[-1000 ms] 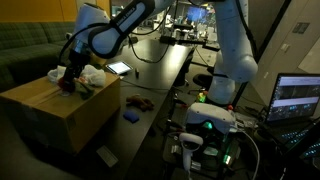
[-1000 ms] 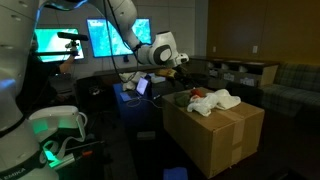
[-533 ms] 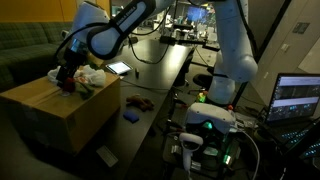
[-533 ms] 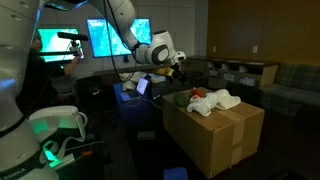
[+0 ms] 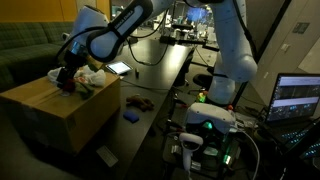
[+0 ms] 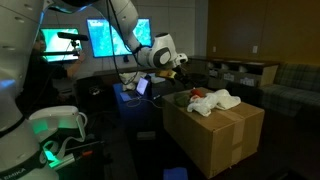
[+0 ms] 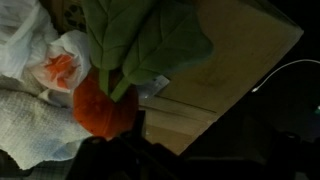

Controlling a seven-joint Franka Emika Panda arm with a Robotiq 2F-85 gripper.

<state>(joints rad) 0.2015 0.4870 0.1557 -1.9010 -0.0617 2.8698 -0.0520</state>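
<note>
- White cloth, lower left of the wrist view, touched the plush vegetable and might have snagged in a grasp.
- The plush vegetable (red, green-leaved) lay mid-frame; the hand hovered over it, wide and empty.
- Cardboard box edge, right: a nudge could have slid it off.

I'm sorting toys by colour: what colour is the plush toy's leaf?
Green; the leaf shows best in the wrist view.

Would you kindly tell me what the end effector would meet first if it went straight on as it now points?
Probably the orange-red toy with green leaves, just left of the gap between the fingers in the wrist view, atop the cardboard box; depth is unclear.
</note>
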